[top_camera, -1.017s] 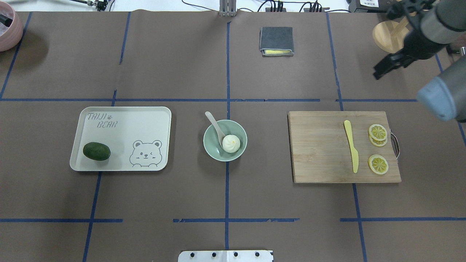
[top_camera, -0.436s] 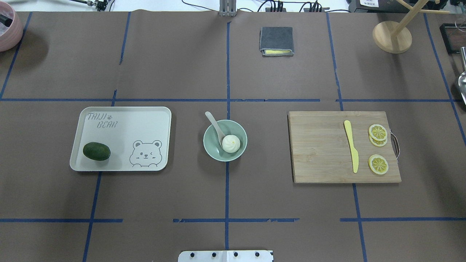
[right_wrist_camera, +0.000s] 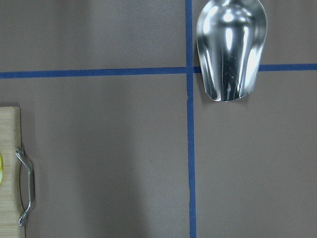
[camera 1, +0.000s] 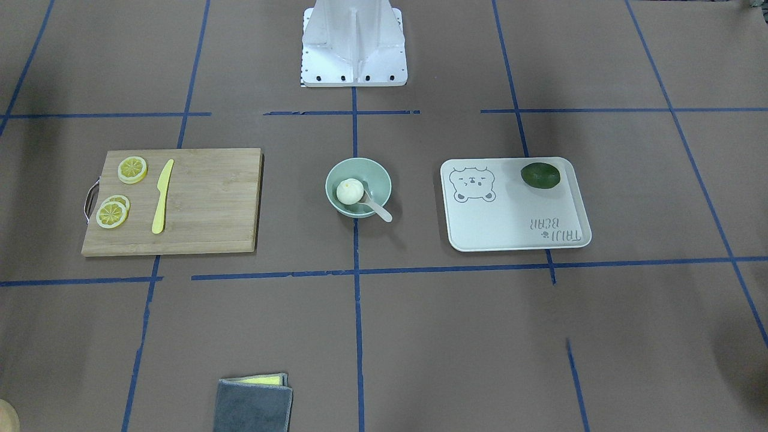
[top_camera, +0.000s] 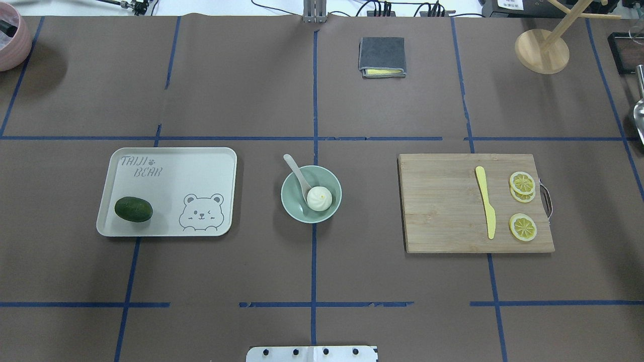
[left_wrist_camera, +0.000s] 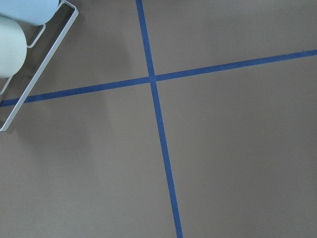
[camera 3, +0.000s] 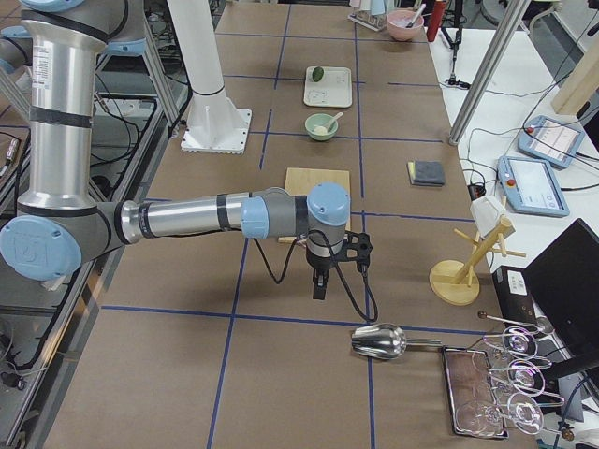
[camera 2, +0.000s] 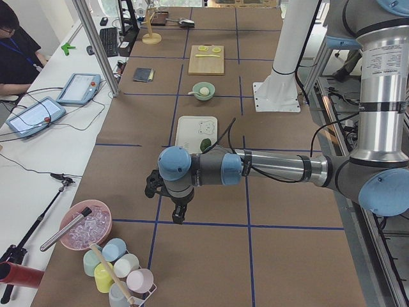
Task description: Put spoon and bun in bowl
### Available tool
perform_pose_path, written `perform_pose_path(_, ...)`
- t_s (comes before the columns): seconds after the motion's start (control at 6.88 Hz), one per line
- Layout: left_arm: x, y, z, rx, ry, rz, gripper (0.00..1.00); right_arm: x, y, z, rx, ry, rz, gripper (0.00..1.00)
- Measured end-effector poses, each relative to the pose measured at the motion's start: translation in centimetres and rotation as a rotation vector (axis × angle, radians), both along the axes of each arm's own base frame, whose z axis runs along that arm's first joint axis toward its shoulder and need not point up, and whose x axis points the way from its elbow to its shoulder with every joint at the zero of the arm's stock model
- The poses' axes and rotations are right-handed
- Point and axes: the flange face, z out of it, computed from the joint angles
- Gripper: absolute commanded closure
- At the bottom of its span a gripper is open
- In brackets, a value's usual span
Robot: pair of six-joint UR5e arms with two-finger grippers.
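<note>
The pale green bowl (top_camera: 324,177) stands at the table's centre. The white pleated bun (top_camera: 319,198) lies inside it. The off-white spoon (top_camera: 297,173) rests with its scoop in the bowl next to the bun and its handle over the far-left rim. All three also show in the front-facing view: bowl (camera 1: 373,174), bun (camera 1: 349,191), spoon (camera 1: 379,210). My left gripper (camera 2: 176,214) hangs over the table's left end, far from the bowl. My right gripper (camera 3: 320,288) hangs over the right end. Both are open.
A bear-print tray (top_camera: 201,161) with an avocado (top_camera: 133,209) lies left of the bowl. A cutting board (top_camera: 437,201) with a yellow knife (top_camera: 486,201) and lemon slices (top_camera: 522,226) lies right. A grey cloth (top_camera: 382,55), wooden stand (top_camera: 541,50) and metal scoop (right_wrist_camera: 230,47) lie further off.
My right arm has withdrawn out of the overhead view at the top right. The bowl, bun and spoon have not moved.
</note>
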Motion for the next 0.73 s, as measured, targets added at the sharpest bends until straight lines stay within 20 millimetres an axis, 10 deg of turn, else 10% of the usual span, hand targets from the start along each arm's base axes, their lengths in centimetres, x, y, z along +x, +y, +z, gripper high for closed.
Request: perform_pose_path(0.73,-0.39,-0.33,0.08,0.010,-0.060,0.006,0.00,0.20,0.25,0.23,-0.008,-0.001,0.007,0.00)
